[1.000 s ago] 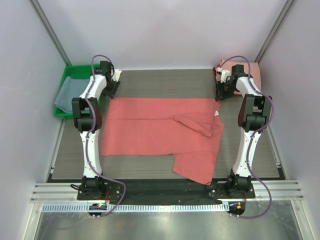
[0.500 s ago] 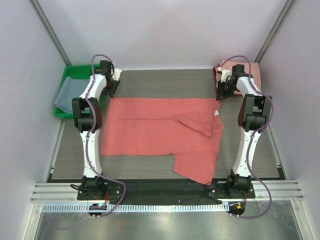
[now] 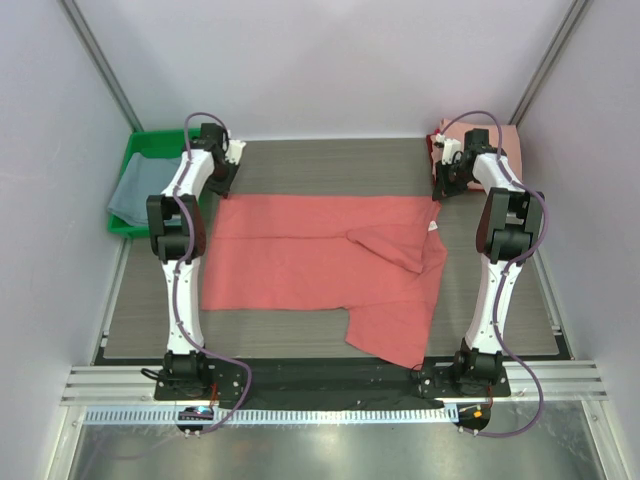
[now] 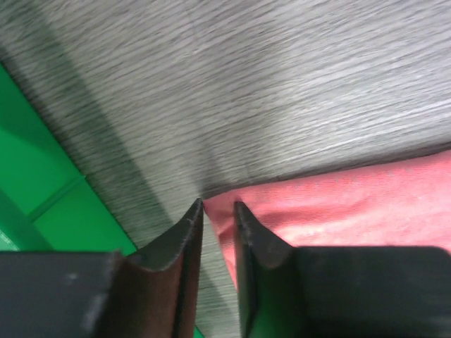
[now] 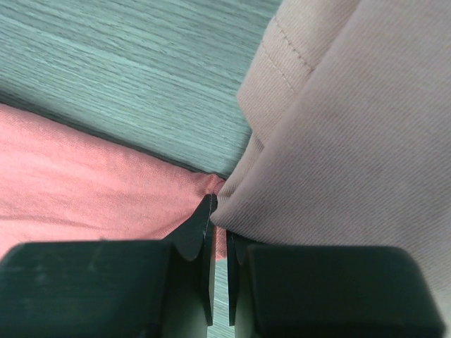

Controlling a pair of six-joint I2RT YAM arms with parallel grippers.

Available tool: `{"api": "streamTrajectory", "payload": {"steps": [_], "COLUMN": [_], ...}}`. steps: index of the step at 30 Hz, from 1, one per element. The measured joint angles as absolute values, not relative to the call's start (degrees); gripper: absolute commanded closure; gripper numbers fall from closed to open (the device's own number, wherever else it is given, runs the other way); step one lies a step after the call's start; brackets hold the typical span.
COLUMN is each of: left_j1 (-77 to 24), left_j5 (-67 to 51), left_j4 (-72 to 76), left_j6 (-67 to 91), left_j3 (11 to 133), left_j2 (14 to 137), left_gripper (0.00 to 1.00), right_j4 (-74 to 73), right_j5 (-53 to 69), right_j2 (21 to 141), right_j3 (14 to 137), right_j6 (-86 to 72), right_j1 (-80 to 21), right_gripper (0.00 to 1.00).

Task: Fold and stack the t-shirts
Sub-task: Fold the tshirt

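- coral-red t-shirt lies spread across the table, a loose flap near its right side
- pale pink t-shirt touches its far right corner, so lift only red
- left gripper is closing on the far left corner and right gripper pinches the far right corner; I'd raise both evenly and fold toward the near hem

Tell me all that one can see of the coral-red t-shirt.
The coral-red t-shirt is soft plain cloth, lying flat on the grey table, partly folded, a sleeve turned onto its body. A small white label shows at its right edge. The left gripper is closing on the far left corner and the right gripper pinches the far right corner.
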State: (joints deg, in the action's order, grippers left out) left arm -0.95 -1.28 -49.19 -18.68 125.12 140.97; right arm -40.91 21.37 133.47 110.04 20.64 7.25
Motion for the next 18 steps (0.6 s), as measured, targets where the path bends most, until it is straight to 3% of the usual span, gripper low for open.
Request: {"api": "streamTrajectory", "payload": {"steps": [7, 18], "left_j1": [-0.99, -0.99], "left_j5": [-2.39, -2.46], "left_j4": [-50.06, -50.13], "left_j6": [-19.09, -19.86], "left_j3": [126.28, 127.31], "left_j2": [141.73, 141.99], "left_gripper": [0.97, 1.0], "right_j4": [-40.69, -41.39], "right_j5": [21.63, 22.28], "right_j2": [133.4, 132.55], "right_j3": [109.69, 109.65], "right_j6": [20.88, 21.67], "right_j1": [7.25, 7.25], "right_gripper": [0.99, 0.99]}}
